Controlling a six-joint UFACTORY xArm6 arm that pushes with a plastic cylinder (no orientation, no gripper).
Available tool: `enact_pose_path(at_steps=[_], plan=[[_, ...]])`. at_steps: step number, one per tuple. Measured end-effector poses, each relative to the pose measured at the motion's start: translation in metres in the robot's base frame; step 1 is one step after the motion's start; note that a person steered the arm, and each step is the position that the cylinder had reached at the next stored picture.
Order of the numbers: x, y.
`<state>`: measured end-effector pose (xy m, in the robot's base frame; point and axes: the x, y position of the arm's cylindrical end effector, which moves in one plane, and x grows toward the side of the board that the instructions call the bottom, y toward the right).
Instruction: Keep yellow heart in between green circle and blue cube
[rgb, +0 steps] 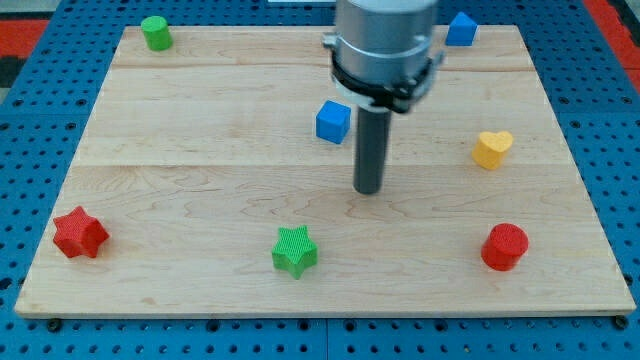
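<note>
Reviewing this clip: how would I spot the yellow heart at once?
Start at the wooden board and go to its right side, about halfway up. The yellow heart sits there alone, right of my tip, the only yellow piece, above the red cylinder.

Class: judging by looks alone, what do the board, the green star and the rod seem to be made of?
Board: pale wood, matte, with visible grain and plank seams.
Green star: probably plastic, maybe 3D-printed; fine ridges line its top.
Rod, ending at my tip: dark and smooth, metal or plastic, I cannot tell which. The tip stands below and right of the blue cube.
</note>
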<state>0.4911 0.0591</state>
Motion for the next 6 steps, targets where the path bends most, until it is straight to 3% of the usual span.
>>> enact_pose_path(at_steps=[1,3,4,5,6], plan=[[0.008,0.037],[-0.033,0.160],[-0.057,0.164],[-0.059,0.121],[-0.096,0.106]])
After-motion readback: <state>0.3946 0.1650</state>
